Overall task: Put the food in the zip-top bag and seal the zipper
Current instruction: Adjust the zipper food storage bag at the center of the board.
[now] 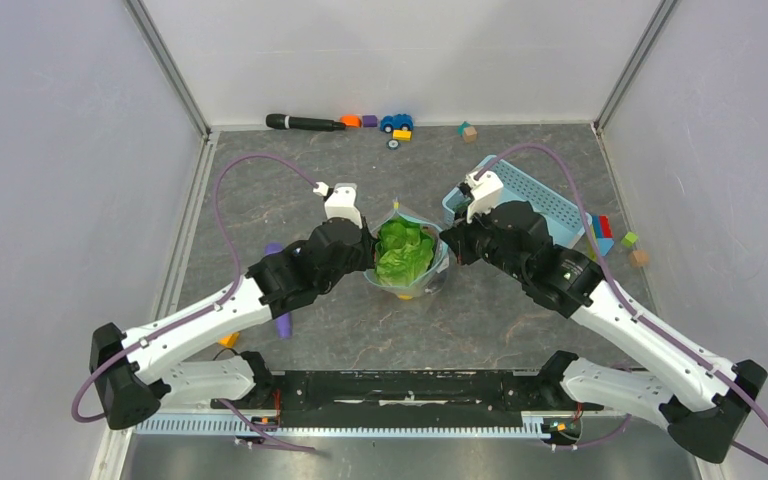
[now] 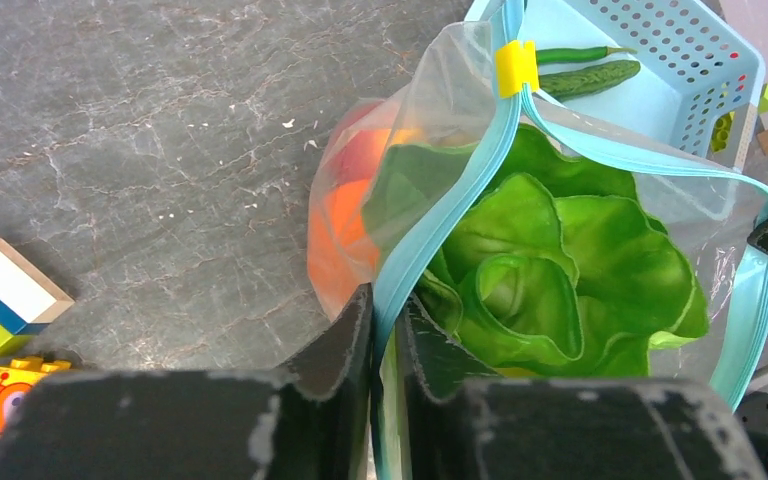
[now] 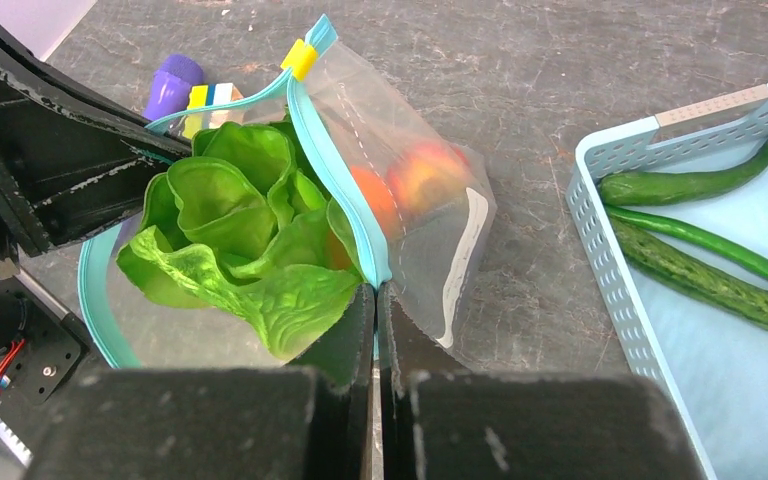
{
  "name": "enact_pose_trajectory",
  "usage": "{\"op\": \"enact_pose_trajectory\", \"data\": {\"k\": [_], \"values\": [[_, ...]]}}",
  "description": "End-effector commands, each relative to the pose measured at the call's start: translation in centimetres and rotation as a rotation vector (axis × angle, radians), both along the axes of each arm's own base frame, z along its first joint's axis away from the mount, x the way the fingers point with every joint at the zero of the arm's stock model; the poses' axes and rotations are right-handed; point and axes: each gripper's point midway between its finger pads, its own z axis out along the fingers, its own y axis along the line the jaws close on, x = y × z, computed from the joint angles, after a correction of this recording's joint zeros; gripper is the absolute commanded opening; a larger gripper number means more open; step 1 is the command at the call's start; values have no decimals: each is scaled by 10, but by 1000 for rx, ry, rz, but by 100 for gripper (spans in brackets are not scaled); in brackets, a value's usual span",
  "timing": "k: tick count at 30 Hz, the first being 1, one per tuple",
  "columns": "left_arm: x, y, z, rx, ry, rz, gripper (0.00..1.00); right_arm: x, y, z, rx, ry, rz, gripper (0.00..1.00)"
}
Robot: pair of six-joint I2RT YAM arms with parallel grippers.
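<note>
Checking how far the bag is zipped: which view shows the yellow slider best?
Left wrist: the yellow slider sits large and unobstructed at the far end of the zipper. Right wrist shows it smaller, near the top edge; from above it is only a small yellow spot.

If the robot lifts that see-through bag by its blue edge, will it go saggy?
Probably: the zip-top bag is thin film, bulging around the orange fruit. Stuffed full, it would likely hang bottom-heavy. The lettuce might spill, since the mouth gapes open.
</note>
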Motion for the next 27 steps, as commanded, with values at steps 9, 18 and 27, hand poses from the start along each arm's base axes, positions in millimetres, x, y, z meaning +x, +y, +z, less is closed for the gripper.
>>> {"op": "enact_pose_trajectory", "data": {"k": [9,18,27], "values": [[16,-10,42,-74,-94,19,2,14,-1,48,34,-235,35,34],[17,-11,38,-84,-66,44,2,-34,24,66,114,-329,355,47],[15,-12,38,-86,-55,41,2,-52,67,7,-1,-137,535,37]]}}
